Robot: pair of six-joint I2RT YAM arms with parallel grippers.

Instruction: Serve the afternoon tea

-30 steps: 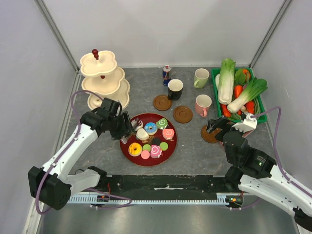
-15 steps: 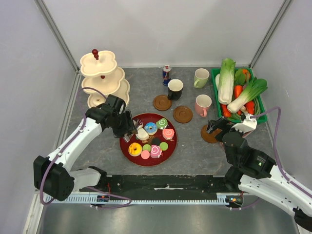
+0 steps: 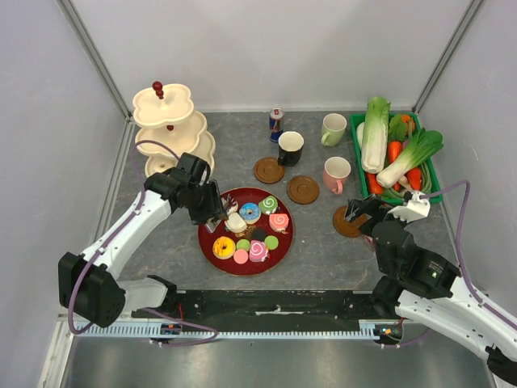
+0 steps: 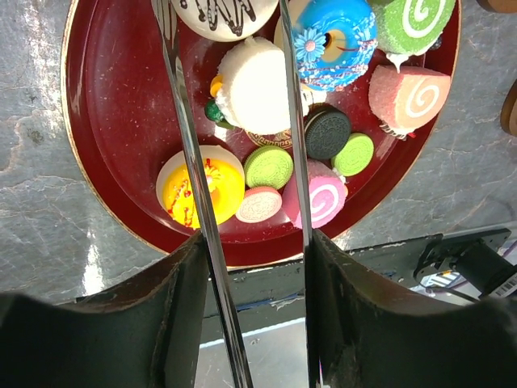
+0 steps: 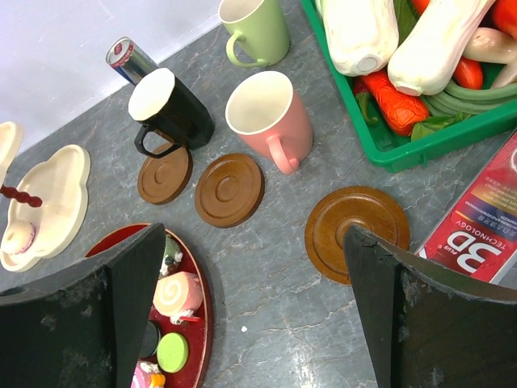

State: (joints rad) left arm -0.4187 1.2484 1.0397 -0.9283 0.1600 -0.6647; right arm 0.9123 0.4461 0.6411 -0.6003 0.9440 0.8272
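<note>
Rightward and away from the bases is where the left arm's elbow has swung over the last second, while its fingers (image 4: 257,236) have eased a little narrower over the red tray (image 4: 113,121). They are closed around a pair of metal tongs (image 4: 190,162), whose two blades reach out on either side of a dark-striped white pastry (image 4: 254,93) near the tray's far left edge (whether the blades touch it cannot be told).

On the tray with it lie a blue donut (image 4: 333,40), a yellow donut (image 4: 198,190), a green swirl roll (image 4: 416,24), a pink swirl roll (image 4: 408,93) and several small macarons (image 4: 268,166).

Beyond the tray's far right edge stand the black mug (image 5: 166,109), the pink mug (image 5: 271,117) and, farthest from the tray, the pale green mug (image 5: 254,28), all upright on the surface beside three wooden coasters (image 5: 229,189).

Right of the tray, the right fingers (image 5: 254,236) are spread wide with nothing between them, above the surface near one coaster.

A tiered stand (image 3: 171,129) rises off the tray's far left corner.
</note>
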